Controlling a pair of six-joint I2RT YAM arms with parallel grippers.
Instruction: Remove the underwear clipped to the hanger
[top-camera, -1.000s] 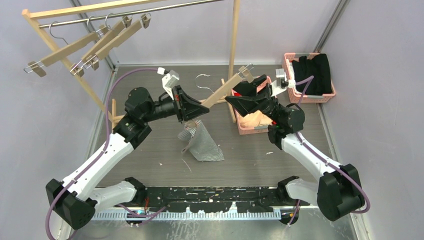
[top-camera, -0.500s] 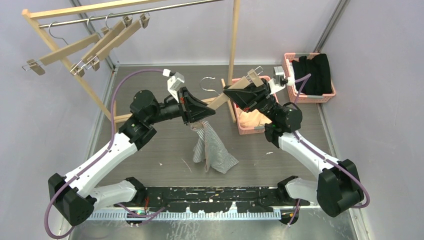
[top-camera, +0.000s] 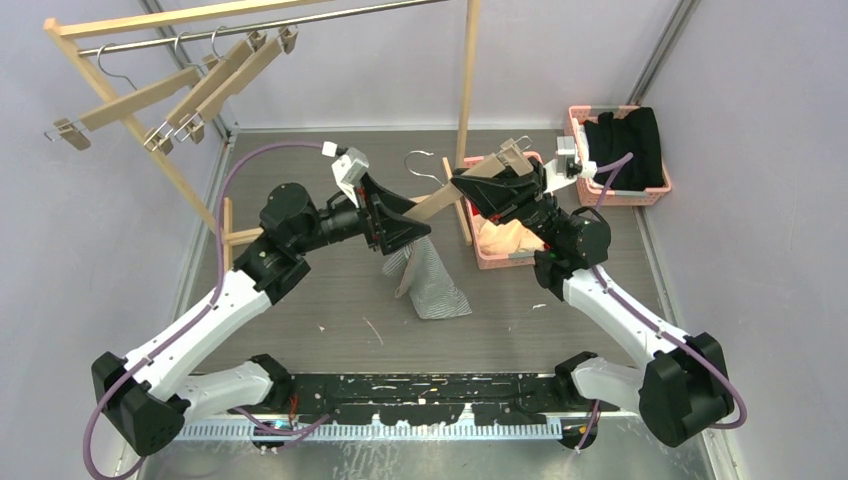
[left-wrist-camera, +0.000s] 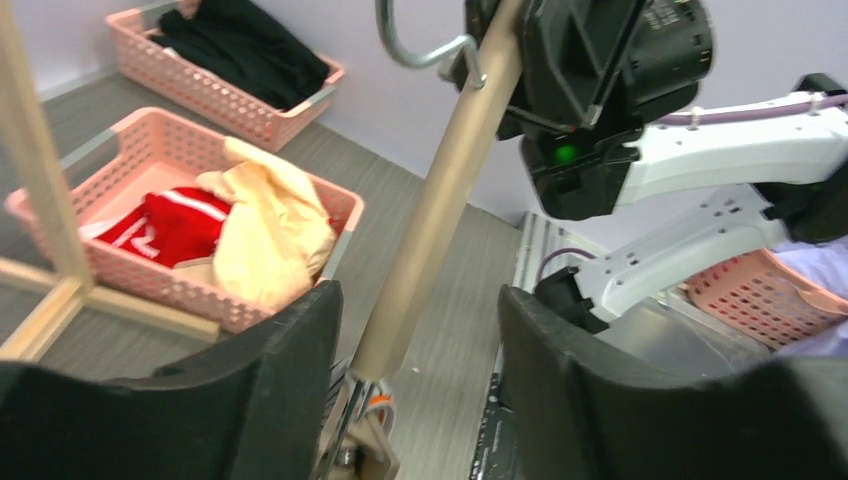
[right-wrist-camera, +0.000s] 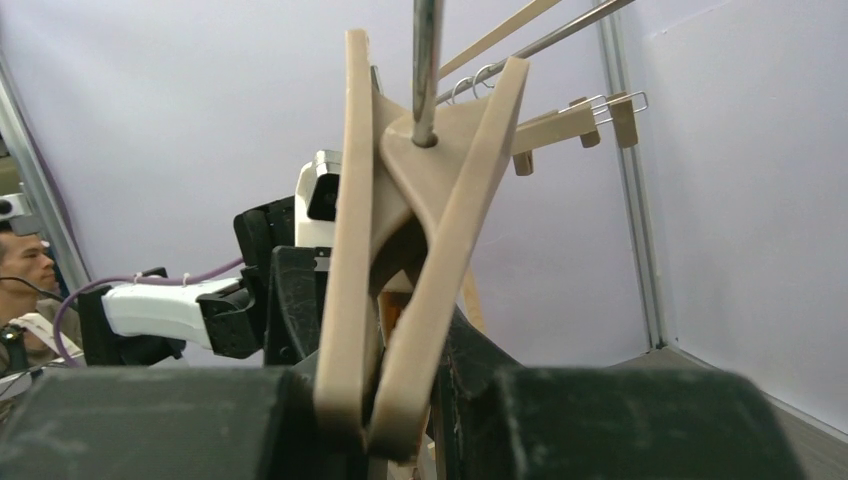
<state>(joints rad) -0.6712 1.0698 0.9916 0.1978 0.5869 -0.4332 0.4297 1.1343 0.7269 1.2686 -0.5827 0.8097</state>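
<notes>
Three underwear (top-camera: 432, 287) (left-wrist-camera: 270, 232) (left-wrist-camera: 165, 225), two baskets (top-camera: 505, 262) (top-camera: 630, 196), four hangers (top-camera: 135, 100) (top-camera: 207, 87) (top-camera: 240, 76) (top-camera: 440, 203)

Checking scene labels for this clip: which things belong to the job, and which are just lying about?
Job: hanger, pinstriped shorts hanging from it, red shorts and cream shorts in the near basket, left gripper, right gripper.
Lying about: black garment, far basket, rack, spare hangers.

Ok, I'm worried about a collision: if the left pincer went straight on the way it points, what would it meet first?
Probably the wooden hanger, whose bar sits inside the left pincer; beyond it, the right pincer gripping that hanger. Depth is unclear.
</notes>
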